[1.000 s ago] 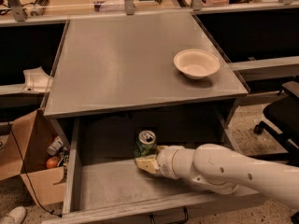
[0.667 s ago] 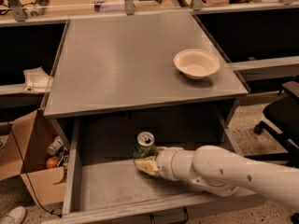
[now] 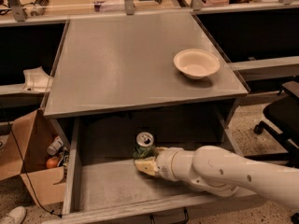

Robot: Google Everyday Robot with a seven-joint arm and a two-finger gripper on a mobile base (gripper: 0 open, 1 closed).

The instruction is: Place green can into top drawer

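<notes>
Upright on the floor of the pulled-out top drawer [image 3: 73,171]: the green can [image 3: 144,146], silver lid and pull tab facing up, toward the back and about midway across. Stands just beside and behind the gripper [image 3: 146,164], with the lower part of the can hidden by the pale tip. Touches or nearly touches the can low on its front and right side; cannot tell whether clamped on it or loose. Comes in from the right on a thick white arm [image 3: 224,171], which lies low across the front right part of the drawer, above its front edge. Rests at about the height of the can's base, close to the drawer floor. Above the drawer, the grey tabletop [image 3: 126,64], with a cream bowl [image 3: 196,63] upright near its right edge, well apart from the can. To the left of the drawer, on the ground, an open cardboard box [image 3: 25,164] with small items inside. At the far right, part of a black office chair [image 3: 280,113]
</notes>
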